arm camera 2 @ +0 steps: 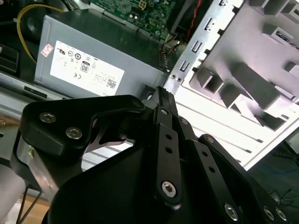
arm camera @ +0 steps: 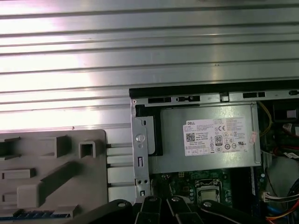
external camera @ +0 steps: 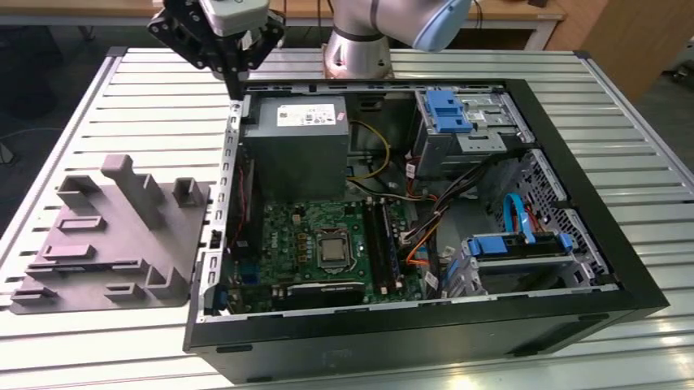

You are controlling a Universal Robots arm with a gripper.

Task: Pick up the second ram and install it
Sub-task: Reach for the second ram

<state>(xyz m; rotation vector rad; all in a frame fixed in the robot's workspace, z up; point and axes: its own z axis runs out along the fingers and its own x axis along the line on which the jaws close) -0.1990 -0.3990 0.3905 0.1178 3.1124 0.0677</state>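
My gripper hangs over the table just outside the open computer case's back corner, on the exterior view's left. Its black fingers meet at a point in the second wrist view, shut with nothing between them. The grey plastic fixture lies beside the case on that same side. In the first wrist view a thin dark strip with bluish flecks lies along the fixture. It may be the second ram, but I cannot tell for sure. The long black memory slots sit beside the processor socket.
The grey power supply fills the case's back left, just below and to the right of the gripper. Yellow, orange and blue cables and blue drive brackets crowd the case's right half. The slatted metal table surrounds everything.
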